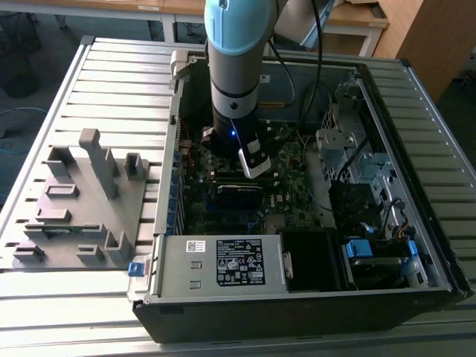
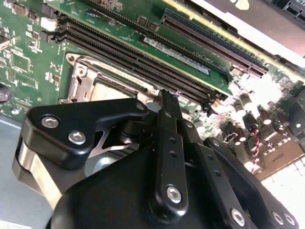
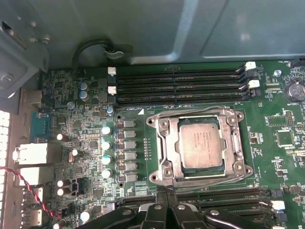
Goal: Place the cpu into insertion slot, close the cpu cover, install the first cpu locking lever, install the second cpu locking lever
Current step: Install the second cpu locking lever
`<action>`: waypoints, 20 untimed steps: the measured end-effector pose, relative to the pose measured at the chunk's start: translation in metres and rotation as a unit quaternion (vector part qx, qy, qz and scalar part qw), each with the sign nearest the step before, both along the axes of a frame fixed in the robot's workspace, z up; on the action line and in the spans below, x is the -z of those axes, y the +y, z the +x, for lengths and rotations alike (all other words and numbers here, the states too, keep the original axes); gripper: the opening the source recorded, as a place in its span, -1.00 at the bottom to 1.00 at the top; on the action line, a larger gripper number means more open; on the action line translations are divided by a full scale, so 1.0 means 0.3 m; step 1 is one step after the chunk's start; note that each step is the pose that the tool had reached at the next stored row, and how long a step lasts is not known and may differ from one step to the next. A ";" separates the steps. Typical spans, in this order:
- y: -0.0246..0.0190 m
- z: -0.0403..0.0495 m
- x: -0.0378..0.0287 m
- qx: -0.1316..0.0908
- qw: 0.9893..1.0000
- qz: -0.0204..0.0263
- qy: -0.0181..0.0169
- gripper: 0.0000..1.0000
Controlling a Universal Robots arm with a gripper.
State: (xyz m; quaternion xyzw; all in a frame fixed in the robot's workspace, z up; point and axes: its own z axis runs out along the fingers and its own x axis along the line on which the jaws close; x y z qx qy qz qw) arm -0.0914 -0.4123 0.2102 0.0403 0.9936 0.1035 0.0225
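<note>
The gripper hangs low inside the open case, its fingers drawn together into a narrow tip with nothing between them, poised just beside the near edge of the slot. In the first wrist view the cpu already lies flat in the slot, its dull grey top showing through the window of the cover, which lies down around it. So the placing looks done and the cover appears lowered; the work in hand seems to be the locking levers, though the pictures do not make clear whether either thin lever is latched. Memory slots run along the far side of the socket and more lie right at the fingertips, so any push on a lever calls for a fine, low approach that stays off those slots and the capacitors beside the socket. In the exterior view the arm stands upright over the board, with a grey fixture on the table at the exterior view's left.
</note>
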 end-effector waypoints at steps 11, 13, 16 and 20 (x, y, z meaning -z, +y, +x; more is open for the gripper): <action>0.000 -0.007 0.030 0.000 1.000 0.000 0.000 -0.80; 0.000 -0.010 0.030 0.000 1.000 0.001 0.000 -0.80; 0.000 -0.013 0.031 0.000 1.000 0.005 0.000 -0.80; 0.001 -0.016 0.031 0.000 1.000 0.008 0.000 -0.80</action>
